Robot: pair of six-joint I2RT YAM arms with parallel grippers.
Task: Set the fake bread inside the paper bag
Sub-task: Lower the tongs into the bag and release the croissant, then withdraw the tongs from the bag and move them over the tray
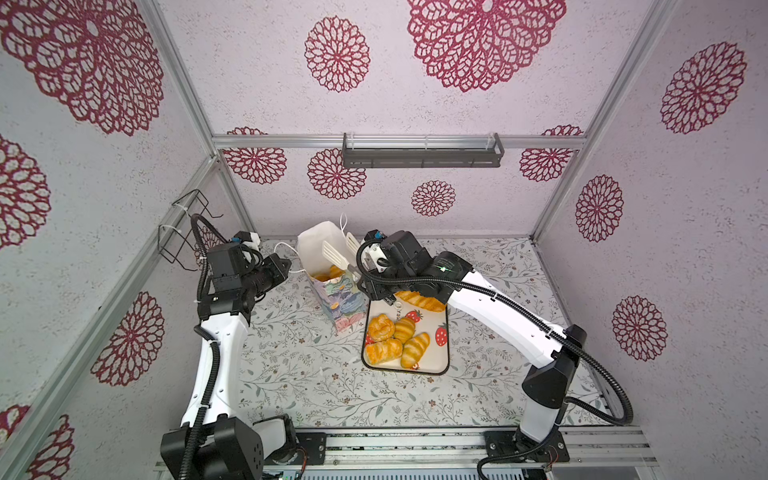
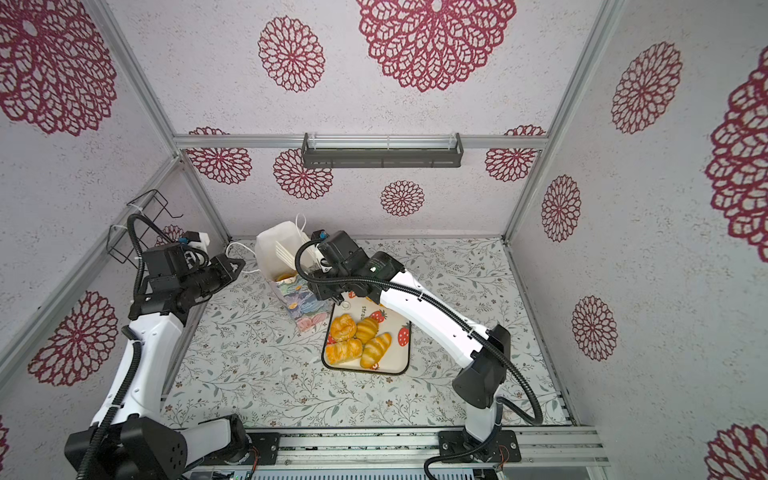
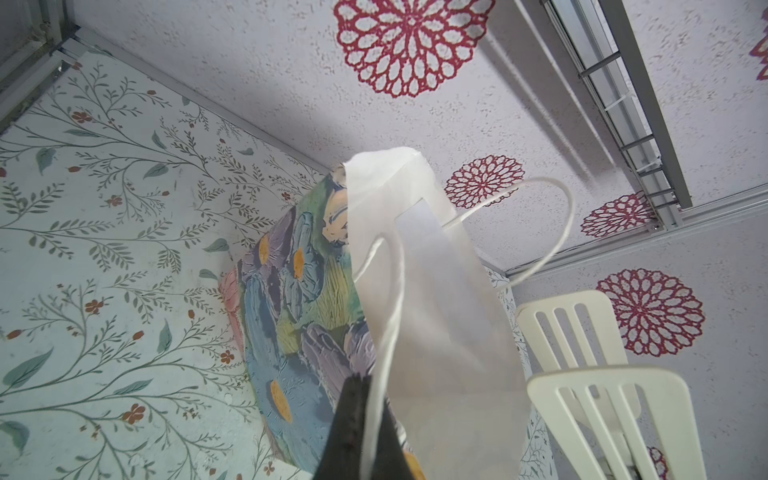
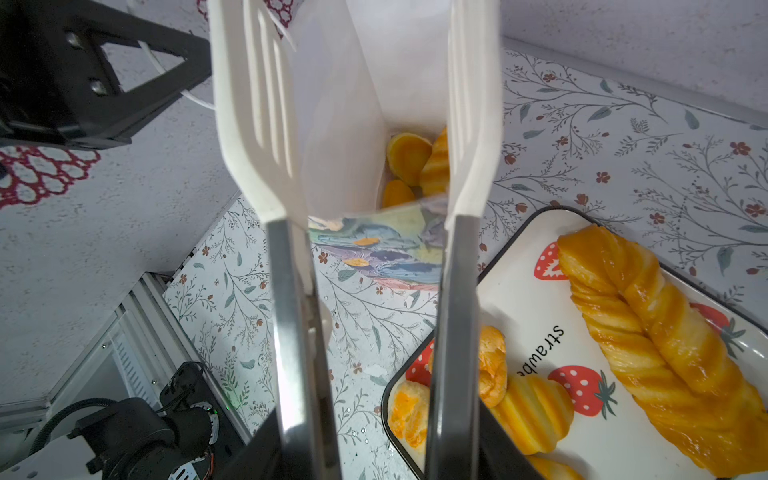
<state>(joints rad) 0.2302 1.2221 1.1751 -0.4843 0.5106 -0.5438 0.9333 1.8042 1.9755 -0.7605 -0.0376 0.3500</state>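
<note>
Bread [image 4: 408, 156] sits in paper bag [image 1: 314, 249] and on tray [image 1: 433, 358] — left gripper [image 3: 358, 419] clamps bag's cord [image 3: 568, 216], right gripper [image 4: 376, 453] clamps tongs [image 4: 257, 124].

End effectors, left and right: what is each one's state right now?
Left end effector: closed on the paper bag's cord handle.
Right end effector: holding the white tongs, blades apart and empty at the bag's mouth.
</note>
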